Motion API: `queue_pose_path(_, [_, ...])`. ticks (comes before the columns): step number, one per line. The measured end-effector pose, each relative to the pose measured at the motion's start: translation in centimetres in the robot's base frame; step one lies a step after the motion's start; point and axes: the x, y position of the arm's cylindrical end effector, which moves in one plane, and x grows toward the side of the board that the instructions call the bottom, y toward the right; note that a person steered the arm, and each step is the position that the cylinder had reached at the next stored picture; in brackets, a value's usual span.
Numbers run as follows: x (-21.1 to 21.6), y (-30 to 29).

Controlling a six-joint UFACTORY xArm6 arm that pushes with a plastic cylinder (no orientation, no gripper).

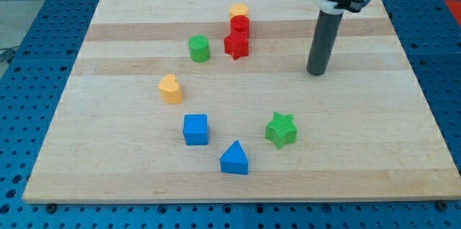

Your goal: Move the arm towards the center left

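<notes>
Standing rod: the dark rod is upright, long axis running straight up and down, coming in from the view's top right.
Tip: my tip point(315, 73) is planted on the wooden board point(374, 135) in its upper right part, touching no block.
Claw state: there's no claw here, just the plain rod end, so nothing is clamped or held.
Nearest blocks: the red star point(235, 45) sits well to the tip's left, with the red cylinder point(240, 25) just above it and a yellow hexagon point(238, 10) tucked behind that at the view's top.
Green cylinder: point(199, 48) stands just left of the red star, apart from it.
Centre left: a yellow heart-shaped block point(171, 89) sits there, far across the board from the tip.
Lower group: blue cube point(195, 129), blue triangle point(234, 158) and green star point(281, 129) are spread along the view's bottom, well below the tip.
</notes>
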Motion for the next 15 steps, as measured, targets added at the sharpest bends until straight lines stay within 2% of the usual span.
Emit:
queue_pose_path(1, [0.0, 0.0])
queue_pose_path(2, [8.0, 2.2])
queue_pose_path(3, [10.0, 2.4])
queue_pose_path(4, [7.4, 1.4])
queue_pose_path(5, [5.0, -3.3])
queue_pose_path(7, [5.2, -7.8])
queue_pose_path(10, [5.4, -17.9])
queue_pose_path(11, [7.4, -21.4])
queue_pose_path(15, [9.0, -28.1])
